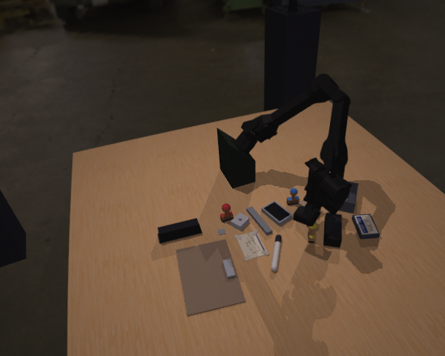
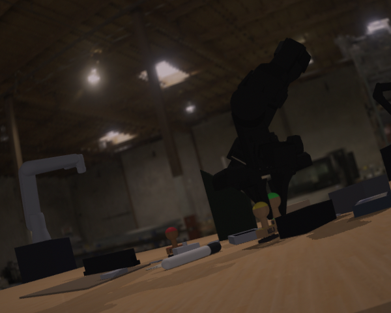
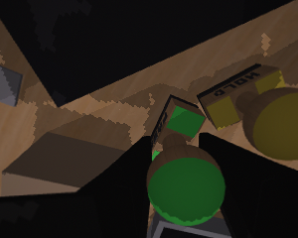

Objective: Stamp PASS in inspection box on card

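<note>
My gripper [image 2: 275,212] [image 3: 174,142] is shut on the green-knobbed PASS stamp [image 2: 273,200] [image 3: 186,190], which is upright and low over the bench. Its base is partly hidden in the exterior view, so I cannot tell whether it touches the bench. The yellow HOLD stamp [image 1: 311,232] [image 2: 260,210] [image 3: 283,124] stands close beside it. The ink pad [image 1: 276,212] [image 2: 244,237] lies open nearby, and its grey edge shows at the bottom of the wrist view. The card [image 1: 251,245] is taped to the bench; its marks are too small to read.
A black block [image 1: 332,230] [image 2: 307,218] [image 3: 114,45] and a beige block [image 2: 298,204] [image 3: 65,159] flank the gripper. The blue stamp [image 1: 293,196], red stamp [image 1: 226,211] [image 2: 171,234], marker [image 1: 276,253] [image 2: 187,257], grey bar [image 1: 259,220] and dark upright panel [image 1: 236,170] stand or lie around.
</note>
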